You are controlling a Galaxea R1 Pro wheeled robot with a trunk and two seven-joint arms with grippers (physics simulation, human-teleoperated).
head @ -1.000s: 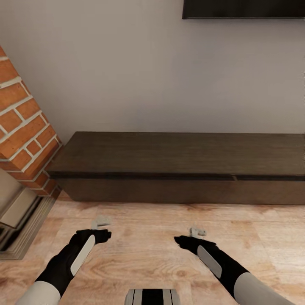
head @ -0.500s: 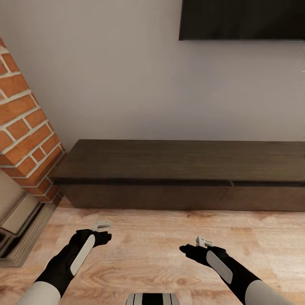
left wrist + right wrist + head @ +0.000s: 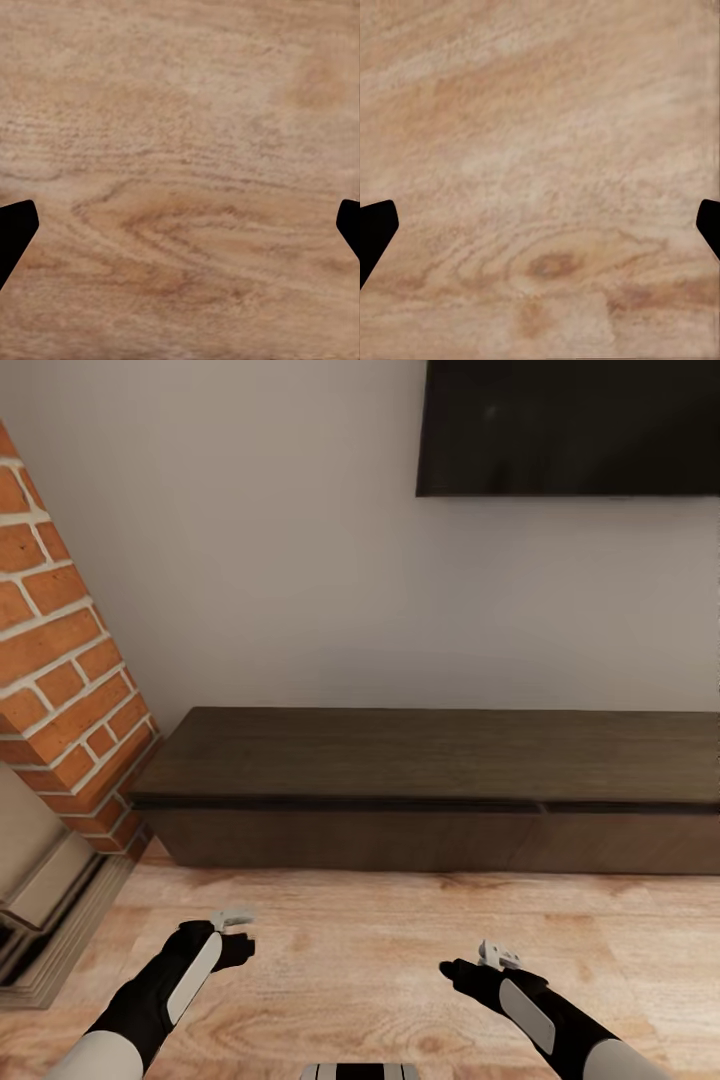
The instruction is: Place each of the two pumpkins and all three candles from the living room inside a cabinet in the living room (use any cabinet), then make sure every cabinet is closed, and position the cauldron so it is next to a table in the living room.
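Facing: cabinet [image 3: 430,790], long and low against the pale wall [image 3: 280,560], spanning from about 9 o'clock to 3 o'clock ahead of the robot.
Cabinet look: dark-brown wood, flat top, plain fronts without handles; a thin seam between two fronts sits near 1 o'clock. Both fronts look flush, so I judge them closed.
Cabinet handling: rigid and heavy as a whole, yet a front should slide lightly once started. With no handle, the likely hold is the shadowed gap under the top's lip or the upper edge of a front; smooth wood may slip under the fingertips.
Left gripper [image 3: 233,920]: low over the wooden floor [image 3: 350,960] at 7 o'clock, well apart from the cabinet; in its wrist view the dark fingertips [image 3: 16,229] stand wide at the frame's edges with bare floor between, so released and carrying nothing.
Right gripper [image 3: 497,955]: at 5 o'clock, likewise spread and unladen over the floor.
Surroundings: brick column [image 3: 60,660] at 10 o'clock beside the cabinet's end; dark screen [image 3: 570,425] on the wall at 1 o'clock.
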